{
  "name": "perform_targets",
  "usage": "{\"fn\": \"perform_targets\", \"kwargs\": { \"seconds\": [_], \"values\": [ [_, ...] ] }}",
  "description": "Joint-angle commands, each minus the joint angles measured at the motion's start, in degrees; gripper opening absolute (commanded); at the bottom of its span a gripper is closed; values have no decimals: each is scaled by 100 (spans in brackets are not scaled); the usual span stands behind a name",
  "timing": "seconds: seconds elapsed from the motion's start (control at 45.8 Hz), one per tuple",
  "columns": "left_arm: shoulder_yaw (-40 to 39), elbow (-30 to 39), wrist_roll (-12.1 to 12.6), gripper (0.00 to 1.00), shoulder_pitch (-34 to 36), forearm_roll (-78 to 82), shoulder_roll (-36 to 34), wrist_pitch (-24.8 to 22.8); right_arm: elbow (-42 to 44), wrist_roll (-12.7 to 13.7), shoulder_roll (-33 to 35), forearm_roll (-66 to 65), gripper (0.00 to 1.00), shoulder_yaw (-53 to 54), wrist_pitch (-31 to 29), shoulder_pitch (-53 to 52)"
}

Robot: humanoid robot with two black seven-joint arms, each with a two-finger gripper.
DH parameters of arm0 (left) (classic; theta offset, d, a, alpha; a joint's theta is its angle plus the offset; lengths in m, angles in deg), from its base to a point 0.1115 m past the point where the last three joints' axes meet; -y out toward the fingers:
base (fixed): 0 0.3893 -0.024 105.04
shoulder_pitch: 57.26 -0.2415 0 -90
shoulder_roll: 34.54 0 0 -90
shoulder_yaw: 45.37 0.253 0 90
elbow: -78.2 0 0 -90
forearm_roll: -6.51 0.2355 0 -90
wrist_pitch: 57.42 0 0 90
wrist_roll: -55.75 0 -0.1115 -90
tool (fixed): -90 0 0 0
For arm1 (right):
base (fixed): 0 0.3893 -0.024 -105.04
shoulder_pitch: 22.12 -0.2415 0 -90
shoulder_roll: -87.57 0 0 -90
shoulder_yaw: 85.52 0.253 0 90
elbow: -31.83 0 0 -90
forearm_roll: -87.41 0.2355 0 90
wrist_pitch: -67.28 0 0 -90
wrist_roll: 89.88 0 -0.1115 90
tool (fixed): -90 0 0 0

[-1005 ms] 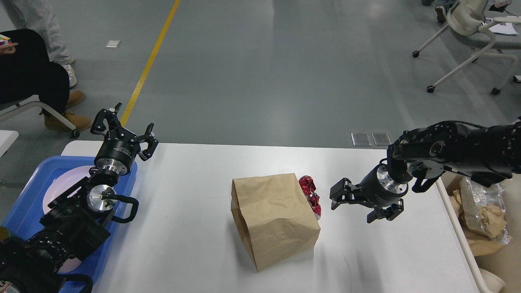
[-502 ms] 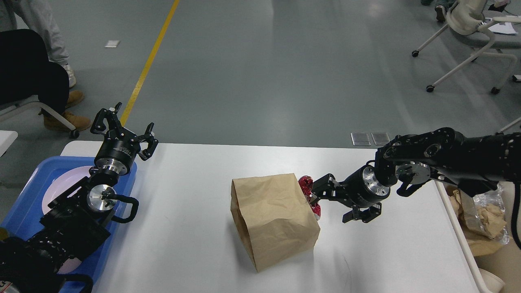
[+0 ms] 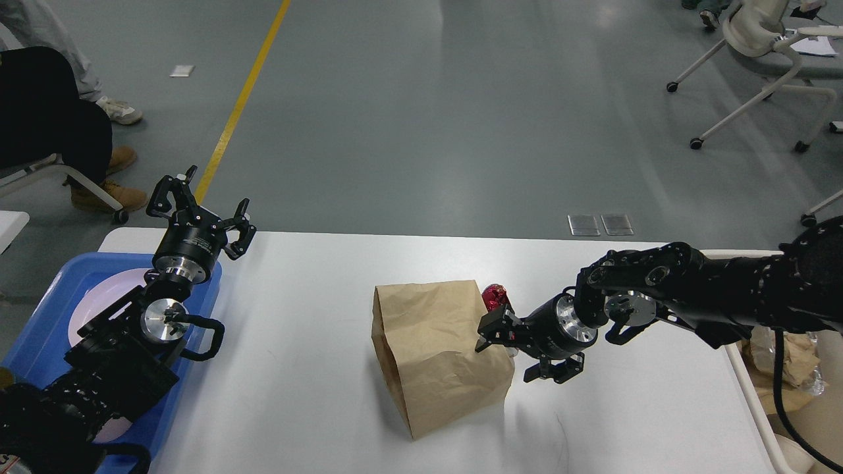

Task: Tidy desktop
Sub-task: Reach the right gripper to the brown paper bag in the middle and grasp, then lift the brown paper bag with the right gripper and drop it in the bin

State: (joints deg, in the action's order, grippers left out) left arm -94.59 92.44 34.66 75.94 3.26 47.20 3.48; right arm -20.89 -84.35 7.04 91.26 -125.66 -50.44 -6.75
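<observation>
Reaching in from the right since a second ago, the right gripper is closing on the paper bag beside the red foil wrapper mid-desktop, jaws parted, holding nothing, risking shoving the bag; the left gripper is idling open.

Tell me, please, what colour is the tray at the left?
Blue, seen in the head view: the tray.

My right pincer and the paper bag hide most of the red foil wrapper; whether I'm touching it is unclear.
</observation>
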Motion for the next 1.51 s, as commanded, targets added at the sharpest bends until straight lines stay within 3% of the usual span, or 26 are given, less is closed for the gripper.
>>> {"fn": "perform_targets", "kwargs": {
  "seconds": [0.0, 0.109, 0.131, 0.546, 0.765, 0.939, 1.136, 1.486],
  "values": [
    [0, 0, 0, 97, -4, 0, 0, 1, -98, 10, -77, 37, 69, -2, 345, 80],
    [0, 0, 0, 97, -4, 0, 0, -8, -291, 18, 46, 37, 7, -29, 302, 115],
    [0, 0, 0, 97, 5, 0, 0, 1, -335, 18, 90, 37, 0, -29, 284, 115],
    [0, 0, 0, 97, -4, 0, 0, 1, -924, 10, 599, 19, 0, 6, 188, -87],
    [0, 0, 0, 97, -4, 0, 0, 1, -1855, 10, 1732, 2, 0, 15, 91, -1184],
    [0, 0, 0, 96, -4, 0, 0, 1, -2050, 10, 2603, 2, 0, 7, -567, -2090],
    [0, 0, 0, 96, -4, 0, 0, 1, -2050, 10, 3122, 10, 0, -2, -1253, -2723],
    [0, 0, 0, 97, -4, 0, 0, 1, -1997, 1, 3658, 19, 0, -20, -1351, -3514]
  ]
}}
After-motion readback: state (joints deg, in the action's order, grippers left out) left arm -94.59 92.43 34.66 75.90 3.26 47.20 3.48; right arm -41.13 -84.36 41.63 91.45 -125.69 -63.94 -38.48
